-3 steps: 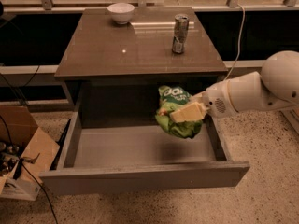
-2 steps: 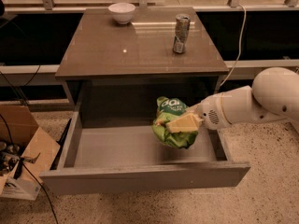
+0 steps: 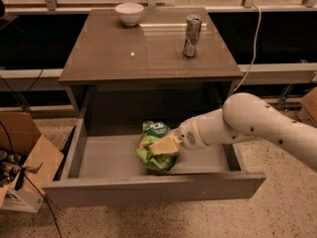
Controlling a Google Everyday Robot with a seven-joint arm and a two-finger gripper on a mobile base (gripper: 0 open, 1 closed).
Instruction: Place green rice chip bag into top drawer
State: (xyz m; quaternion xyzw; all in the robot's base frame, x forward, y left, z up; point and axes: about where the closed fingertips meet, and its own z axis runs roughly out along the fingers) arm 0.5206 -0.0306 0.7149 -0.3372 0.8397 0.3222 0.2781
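The green rice chip bag (image 3: pixel 154 148) is a crinkly light-green bag with white lettering. It is low inside the open top drawer (image 3: pixel 148 190), a shallow grey box pulled out under the brown table top, about at its middle. My gripper (image 3: pixel 165 145) comes in from the right on a white arm and is shut on the bag, with one pale finger (image 3: pixel 163 145) lying across its front. I cannot tell whether the bag rests on the drawer floor.
On the table top (image 3: pixel 148 48) stand a white bowl (image 3: pixel 129 13) at the back left and a silver drink can (image 3: pixel 191 29) at the back right. A cardboard box (image 3: pixel 22 162) with cables sits on the floor to the left. A white cable (image 3: pixel 252 48) hangs at the right.
My gripper has carried the bag down and to the left, from the drawer's right side near its back to lower over its middle.
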